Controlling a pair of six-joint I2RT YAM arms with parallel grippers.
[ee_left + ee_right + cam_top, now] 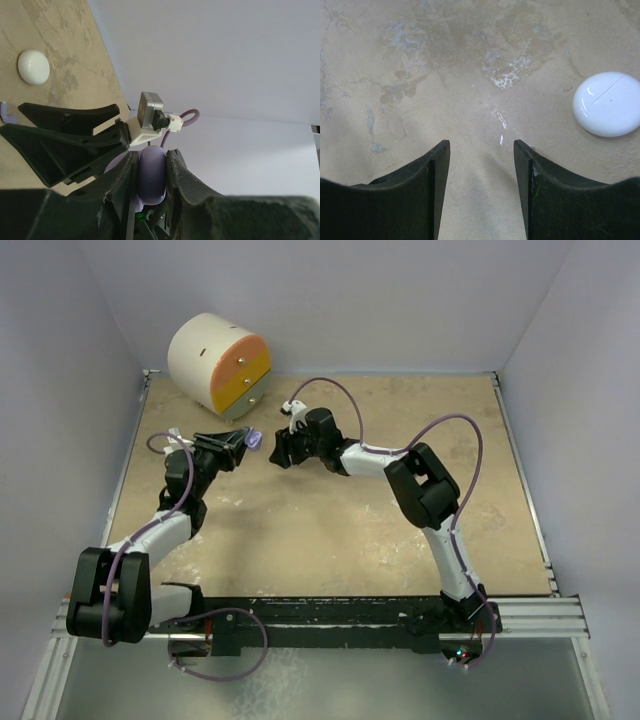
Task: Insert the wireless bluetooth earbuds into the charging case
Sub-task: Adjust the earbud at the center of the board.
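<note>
Lilac case (151, 182): smooth, rounded, glossy shell, seen edge-on from the left wrist. Can't tell from this angle whether the lid is open. It is off the table (330, 540), carried in the left gripper (243, 443). The top view shows it as a small lilac blob at the fingertips, in the left part of the table.

Left gripper: clenched on the lilac case. Both fingers (120, 185) press flat on its sides, and the case pokes out past the tips.

White case (606, 104): round, glossy white, with a thin seam line across the top and a small dark dot. The lid is closed and it lies flat on the table. It sits off to the right of the right gripper (481, 145) fingers, apart from them.

Right gripper: released, jaws roughly half spread, holding nothing, with table surface under the gap. In the top view its tips face the left gripper's tips at close range, with the lilac case between the two. Can't tell if there is contact.

A white drum with orange and yellow front (218, 365) sits at the far-left edge, behind the left gripper.
</note>
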